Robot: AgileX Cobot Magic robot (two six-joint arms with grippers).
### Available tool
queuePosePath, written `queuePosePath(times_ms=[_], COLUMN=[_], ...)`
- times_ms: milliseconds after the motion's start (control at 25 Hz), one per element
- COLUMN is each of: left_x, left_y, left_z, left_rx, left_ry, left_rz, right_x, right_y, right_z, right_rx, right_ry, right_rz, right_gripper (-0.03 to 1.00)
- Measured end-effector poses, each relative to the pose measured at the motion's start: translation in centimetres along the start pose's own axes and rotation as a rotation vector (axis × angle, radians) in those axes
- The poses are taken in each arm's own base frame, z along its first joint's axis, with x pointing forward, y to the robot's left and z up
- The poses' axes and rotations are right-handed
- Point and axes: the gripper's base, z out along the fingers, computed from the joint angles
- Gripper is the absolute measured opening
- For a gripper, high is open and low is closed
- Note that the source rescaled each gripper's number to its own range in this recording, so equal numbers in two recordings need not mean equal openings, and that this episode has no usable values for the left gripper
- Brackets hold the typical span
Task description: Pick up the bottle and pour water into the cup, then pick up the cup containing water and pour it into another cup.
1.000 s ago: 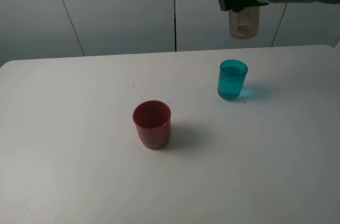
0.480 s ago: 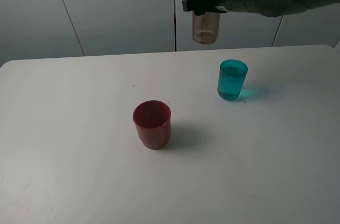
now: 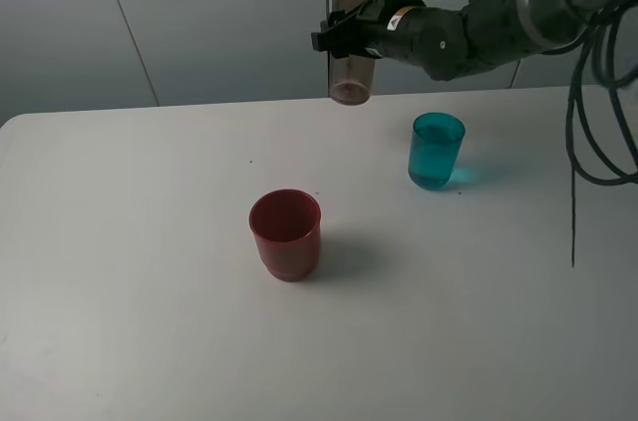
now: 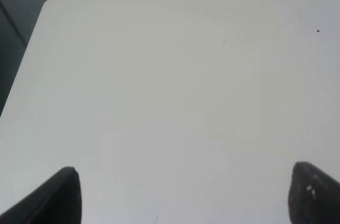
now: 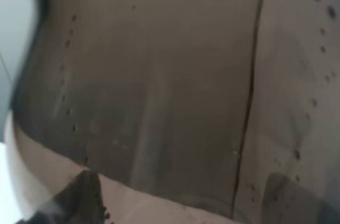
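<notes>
Translucent plastic bottle (image 3: 352, 37); smooth matt table (image 3: 150, 291).

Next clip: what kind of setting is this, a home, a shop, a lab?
Probably a robot test bench in a lab: a bare white table against plain grey wall panels, loose black cables hanging from the arm, and just a red cup, teal tumbler and bottle.

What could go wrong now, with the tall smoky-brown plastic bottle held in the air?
The right hand holds the smoky-brown bottle high above the white table; a slip could drop it. The teal translucent tumbler of water stands close by; a low sweep of the arm could tip it.
</notes>
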Motion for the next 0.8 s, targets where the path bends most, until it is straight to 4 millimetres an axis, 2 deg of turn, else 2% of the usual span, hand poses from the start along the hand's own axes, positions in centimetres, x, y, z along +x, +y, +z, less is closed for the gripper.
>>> queuePosePath(times_ms=[280, 600, 800], left_x=[0.0, 0.0, 0.0], left_y=[0.0, 0.0, 0.0], left_z=[0.0, 0.0, 0.0], left_rx=[0.000, 0.000, 0.000], left_ry=[0.000, 0.000, 0.000], left_rz=[0.000, 0.000, 0.000], right_x=[3.8, 5.5, 7.2], right_y=[0.1, 1.3, 1.3], right_z=[1.8, 2.5, 3.2], right_rx=[-0.031, -0.070, -0.071], right_ry=[0.012, -0.027, -0.006], right_rz=[-0.042, -0.066, -0.071], right_gripper=[0.04, 0.04, 0.04])
